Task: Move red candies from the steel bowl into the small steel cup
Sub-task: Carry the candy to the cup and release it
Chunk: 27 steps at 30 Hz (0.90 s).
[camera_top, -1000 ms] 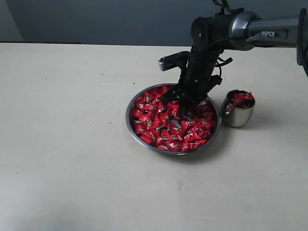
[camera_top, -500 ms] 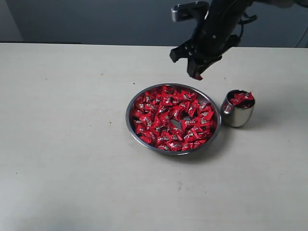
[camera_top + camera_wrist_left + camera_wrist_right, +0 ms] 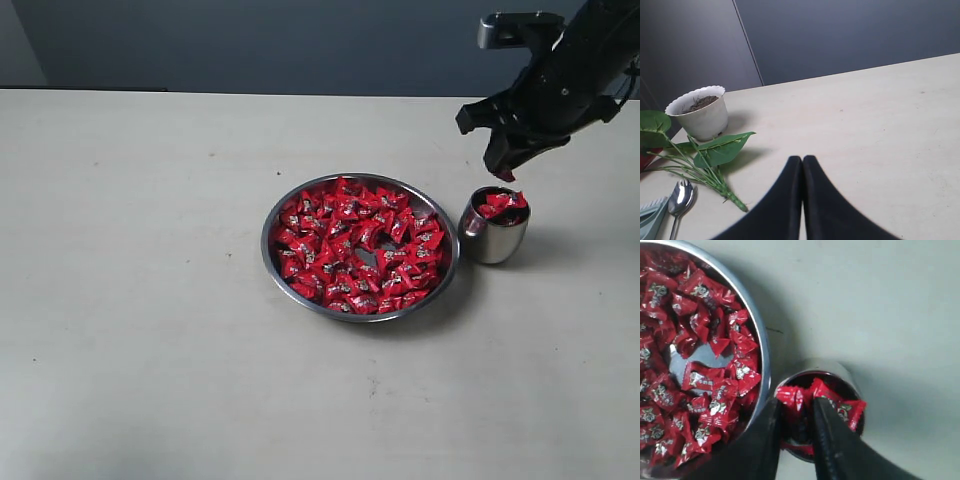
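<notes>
though mostly hidden, a red candy [image 3: 509, 177] sits clamped in the right gripper [image 3: 503, 169] above the small steel cup [image 3: 490, 240].

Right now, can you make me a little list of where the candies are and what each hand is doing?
steel bowl: holds many red candies
small steel cup: beside the bowl, candies up to its rim
right hand: above the cup, pinching one red candy
left hand: shut, holding nothing
</notes>
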Available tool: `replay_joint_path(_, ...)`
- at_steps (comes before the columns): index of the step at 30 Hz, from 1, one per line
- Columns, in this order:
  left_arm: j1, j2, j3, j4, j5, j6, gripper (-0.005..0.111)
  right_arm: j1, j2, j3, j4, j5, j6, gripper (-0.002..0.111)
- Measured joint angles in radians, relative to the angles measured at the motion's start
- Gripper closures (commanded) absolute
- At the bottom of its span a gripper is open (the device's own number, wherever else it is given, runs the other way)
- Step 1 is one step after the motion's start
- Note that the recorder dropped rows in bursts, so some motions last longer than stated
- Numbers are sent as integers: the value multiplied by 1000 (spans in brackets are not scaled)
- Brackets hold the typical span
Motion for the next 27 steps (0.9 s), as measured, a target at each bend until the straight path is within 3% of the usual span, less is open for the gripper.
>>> replay_joint_path(12, 0, 0, 0, 0, 0, 0, 106, 0, 84, 33, 16, -94, -33, 107)
replay_joint_path(14, 0, 0, 0, 0, 0, 0, 106, 0, 90, 33, 0, -98, -33, 103)
replay_joint_path(20, 0, 0, 0, 0, 0, 0, 106, 0, 92, 33, -11, -99, -35, 72)
replay_joint_path(27, 0, 0, 0, 0, 0, 0, 106, 0, 87, 33, -11, -90, -35, 72)
